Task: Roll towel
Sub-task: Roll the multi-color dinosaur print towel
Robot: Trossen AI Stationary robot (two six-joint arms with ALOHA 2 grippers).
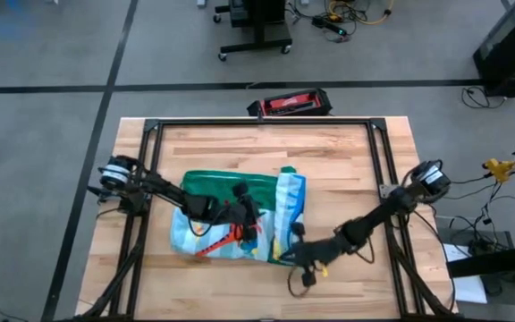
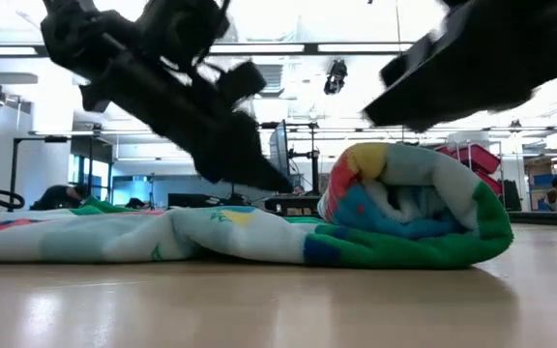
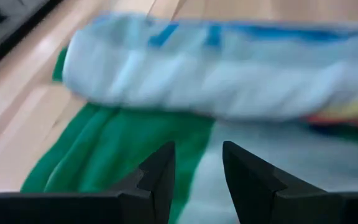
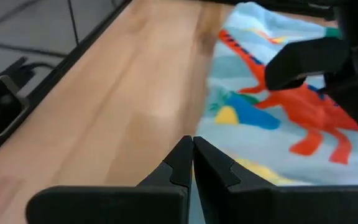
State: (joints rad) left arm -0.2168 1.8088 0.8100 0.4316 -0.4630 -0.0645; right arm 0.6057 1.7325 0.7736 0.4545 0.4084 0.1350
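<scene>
A: Soft cloth, light and floppy; the towel [image 1: 240, 219] lies mid-table, part rolled, the roll on its right side. Best pinched at the roll's ends.

B: Left gripper [image 3: 196, 168]: jaws partly open over the flat part, empty. Right gripper [image 4: 192, 155]: shut, empty, at the near edge.

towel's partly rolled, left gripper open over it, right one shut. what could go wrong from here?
1. The roll is loose and lumpy, and neither gripper holds it; it may unroll.
2. The left gripper stands open over the flat part, gripping nothing; closing here might bunch one layer instead of turning the roll.
3. The right gripper is shut at the towel's near edge, so only one end may get pushed and the roll could go crooked.
</scene>
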